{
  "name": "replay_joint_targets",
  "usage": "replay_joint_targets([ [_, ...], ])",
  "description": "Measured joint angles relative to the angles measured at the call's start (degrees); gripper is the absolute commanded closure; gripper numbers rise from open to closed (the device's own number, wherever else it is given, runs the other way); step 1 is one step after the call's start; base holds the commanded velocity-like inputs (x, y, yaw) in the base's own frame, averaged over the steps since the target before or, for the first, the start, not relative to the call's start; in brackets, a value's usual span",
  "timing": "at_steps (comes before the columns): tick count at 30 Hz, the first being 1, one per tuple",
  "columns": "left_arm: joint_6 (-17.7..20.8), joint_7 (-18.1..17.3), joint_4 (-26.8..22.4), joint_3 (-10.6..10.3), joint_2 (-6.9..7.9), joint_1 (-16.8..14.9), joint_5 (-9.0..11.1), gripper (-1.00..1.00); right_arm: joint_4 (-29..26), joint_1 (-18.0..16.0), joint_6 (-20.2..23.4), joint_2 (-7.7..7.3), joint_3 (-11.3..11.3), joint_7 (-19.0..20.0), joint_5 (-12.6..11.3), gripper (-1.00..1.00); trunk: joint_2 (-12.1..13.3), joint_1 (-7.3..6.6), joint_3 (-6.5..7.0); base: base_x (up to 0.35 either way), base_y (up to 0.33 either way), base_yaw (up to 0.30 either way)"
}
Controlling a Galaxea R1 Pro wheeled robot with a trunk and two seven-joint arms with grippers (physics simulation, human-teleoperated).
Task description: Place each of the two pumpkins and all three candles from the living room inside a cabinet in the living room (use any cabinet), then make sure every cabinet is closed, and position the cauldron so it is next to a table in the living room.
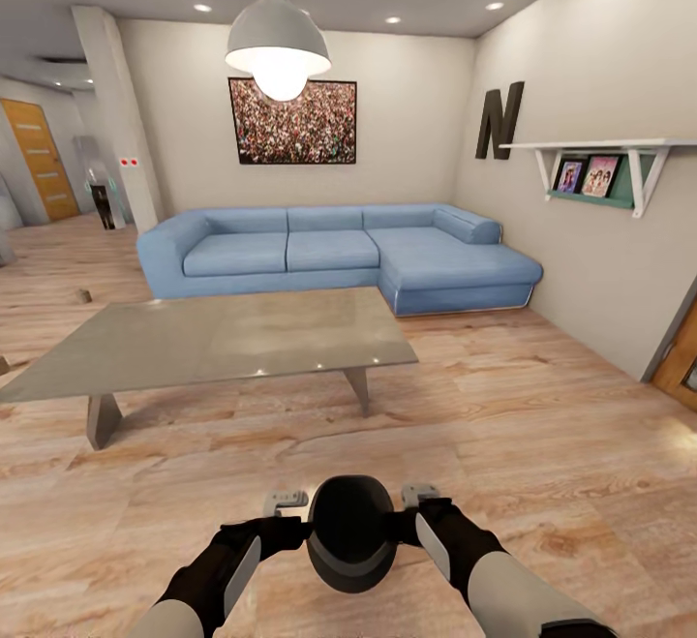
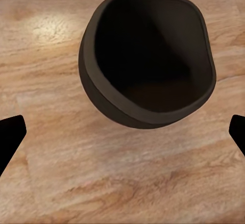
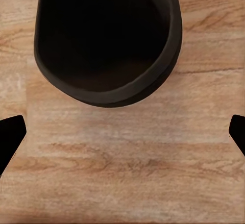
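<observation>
The black, wide-mouthed cauldron (image 1: 350,530) is low in the head view, between my two forearms, over the wooden floor a short way in front of the grey slab table (image 1: 213,338). My left gripper (image 1: 295,530) is against its left side and my right gripper (image 1: 407,525) against its right side. The left wrist view shows the cauldron (image 2: 148,60) beyond the left gripper (image 2: 122,137), whose fingertips (image 2: 11,132) are wide apart. In the right wrist view, the cauldron (image 3: 107,38) sits beyond the open right gripper (image 3: 122,132). I cannot tell whether the pot rests on the floor. The pumpkins and cabinet are out of view.
A blue corner sofa (image 1: 329,256) stands behind the table against the back wall. A pendant lamp (image 1: 278,43) hangs over the table. A wall shelf (image 1: 605,168) is on the right, with bare wooden floor (image 1: 542,425) beneath it. A hallway opens at the far left.
</observation>
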Motion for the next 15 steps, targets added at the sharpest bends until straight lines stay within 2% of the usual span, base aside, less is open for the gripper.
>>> replay_joint_targets([
  [5,-0.07,0.0,0.01,0.0,0.0,0.0,-0.05,-1.0,-2.67,0.0,0.08,0.0,0.0,0.01,-0.07,-1.0,-2.0,1.1,-0.9,0.0,0.0,0.0],
  [15,-0.43,-0.01,0.01,0.0,0.06,0.0,0.02,-1.0,-3.11,0.0,0.09,-0.13,-0.02,0.05,-0.16,-1.0,-6.02,3.3,-2.69,0.0,0.0,0.0],
])
